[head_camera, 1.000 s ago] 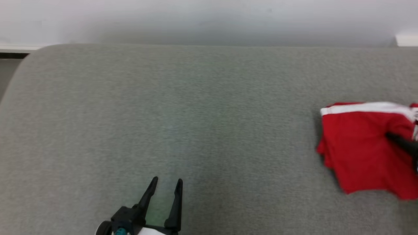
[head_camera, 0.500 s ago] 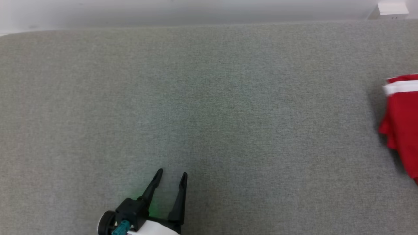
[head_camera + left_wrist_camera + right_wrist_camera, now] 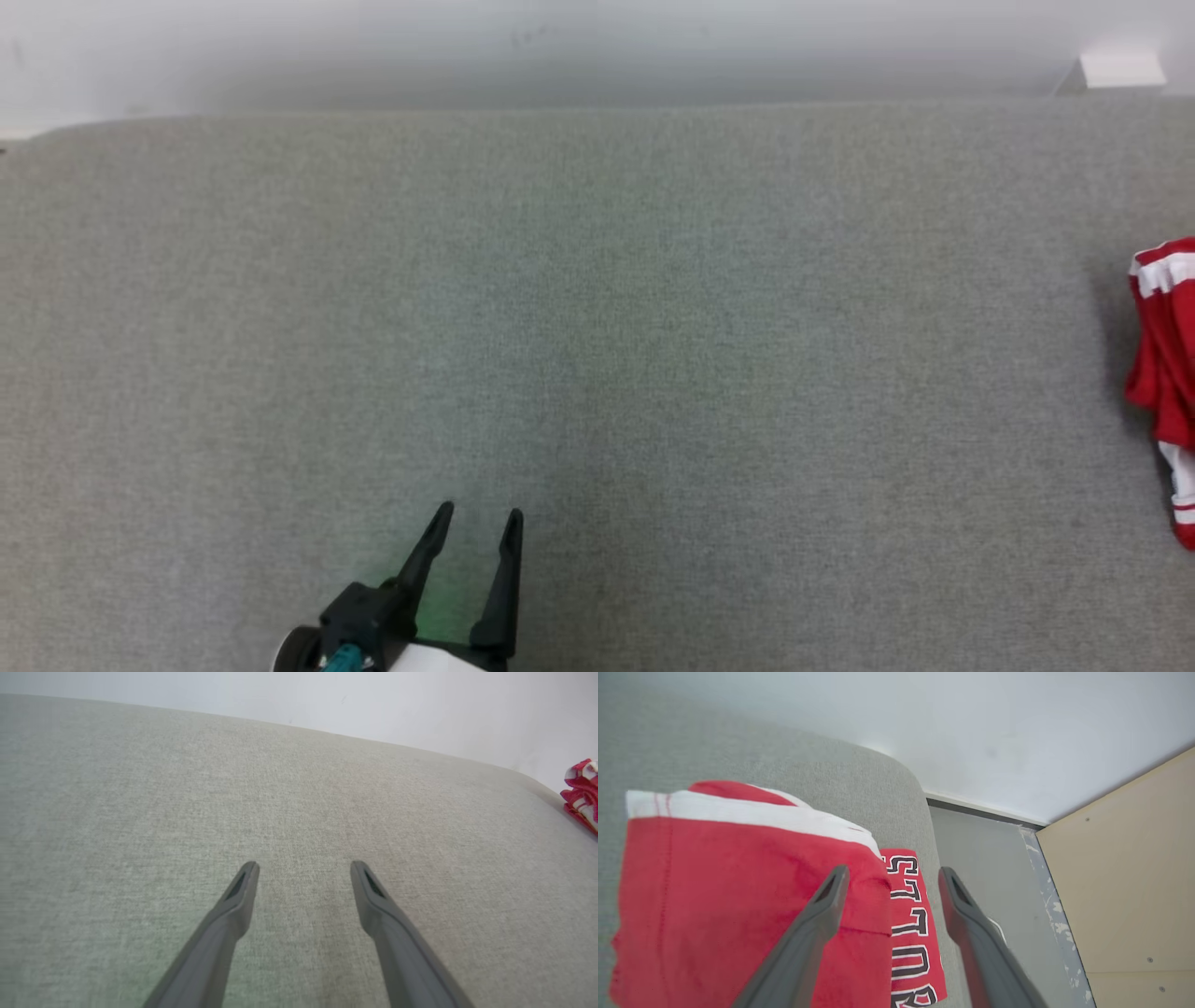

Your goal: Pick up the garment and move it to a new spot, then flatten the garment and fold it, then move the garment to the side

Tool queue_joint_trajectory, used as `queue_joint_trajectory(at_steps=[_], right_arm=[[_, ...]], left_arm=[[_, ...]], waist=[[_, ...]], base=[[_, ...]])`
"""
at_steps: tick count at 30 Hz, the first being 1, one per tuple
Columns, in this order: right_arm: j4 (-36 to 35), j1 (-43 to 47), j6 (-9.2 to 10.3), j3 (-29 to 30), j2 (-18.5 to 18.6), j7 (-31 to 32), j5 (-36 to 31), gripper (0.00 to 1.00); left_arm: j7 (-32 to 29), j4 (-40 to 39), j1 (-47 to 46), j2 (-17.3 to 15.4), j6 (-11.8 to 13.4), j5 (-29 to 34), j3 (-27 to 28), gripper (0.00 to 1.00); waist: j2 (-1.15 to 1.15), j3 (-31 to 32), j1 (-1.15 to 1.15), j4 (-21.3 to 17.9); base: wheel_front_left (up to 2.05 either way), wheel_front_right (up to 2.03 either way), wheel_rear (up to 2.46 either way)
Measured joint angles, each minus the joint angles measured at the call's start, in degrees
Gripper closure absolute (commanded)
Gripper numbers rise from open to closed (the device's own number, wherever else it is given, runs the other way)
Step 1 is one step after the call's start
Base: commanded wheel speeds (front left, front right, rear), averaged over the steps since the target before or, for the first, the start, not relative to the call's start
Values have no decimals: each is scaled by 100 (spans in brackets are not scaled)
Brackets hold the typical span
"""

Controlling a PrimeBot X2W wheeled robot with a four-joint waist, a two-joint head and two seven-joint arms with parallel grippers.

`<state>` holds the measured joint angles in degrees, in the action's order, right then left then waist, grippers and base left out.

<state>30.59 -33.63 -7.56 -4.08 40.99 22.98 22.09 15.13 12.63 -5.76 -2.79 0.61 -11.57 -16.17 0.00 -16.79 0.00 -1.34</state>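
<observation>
A grey woven-fabric desk (image 3: 653,327) with rounded corners spans the head view, and a plain pale wall (image 3: 560,47) runs behind it. At the lower left the left hand (image 3: 478,513) hangs low over bare fabric, its two dark fingers spread and grasping nothing; its body is cut off by the bottom edge. The left wrist view shows the same hand (image 3: 304,864) splayed over the bare desk. A small white box (image 3: 1120,70) sits on the wall at the upper right, too blurred to identify.

The red cloth garment with white bands (image 3: 1162,373) lies folded at the desk's far right end, mostly cut off by the head view's right edge. In the right wrist view the right hand (image 3: 893,870) hovers released above it, fingers apart. The garment's (image 3: 738,896) black lettering is only partly readable. Beyond the desk's corner lie a grey floor (image 3: 985,882) and a beige panel (image 3: 1134,882).
</observation>
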Motion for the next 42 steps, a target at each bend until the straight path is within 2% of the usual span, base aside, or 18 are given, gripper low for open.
queue_joint_trajectory(at_steps=[6, 10, 16, 21, 25, 30, 42], right_arm=[[-595, 536, 0, 249, -352, -773, -88, 0], [-1181, 1093, 0, 552, -684, -1263, -187, 0], [-2024, 2225, 0, 1088, -1590, -2154, -634, 0], [-2379, 3215, 0, 1079, -2346, -2971, -1015, 0], [-2194, 3713, 0, 1042, -2774, -3524, -1258, 0], [-1850, 4014, 0, 864, -3206, -3769, -1403, 0], [-1660, 3878, 0, 566, -3553, -3799, -1503, 0]], left_arm=[[0, 13, 224, 1, 73, -69, 85, 0], [0, 29, 370, 1, 220, -79, 233, 0], [-1, 135, 610, -4, 289, -57, 419, 0], [0, 190, 849, -7, 290, 71, 555, 0], [0, 103, 912, -10, 186, 193, 588, 0], [0, -4, 1111, -7, 15, 299, 605, 0], [0, 13, 1278, -3, 122, 309, 516, 0]], waist=[[0, 409, 0, -42], [0, 734, 0, -73], [0, 1242, -1, -107], [0, 1601, -2, -122], [0, 1736, -2, -112], [0, 1881, -2, -94], [0, 2020, -1, -117]], base=[[0, 0, 0], [0, 0, 0], [0, 0, 0], [0, 0, 0], [0, 0, 0], [0, 0, 0], [0, 0, 0]])
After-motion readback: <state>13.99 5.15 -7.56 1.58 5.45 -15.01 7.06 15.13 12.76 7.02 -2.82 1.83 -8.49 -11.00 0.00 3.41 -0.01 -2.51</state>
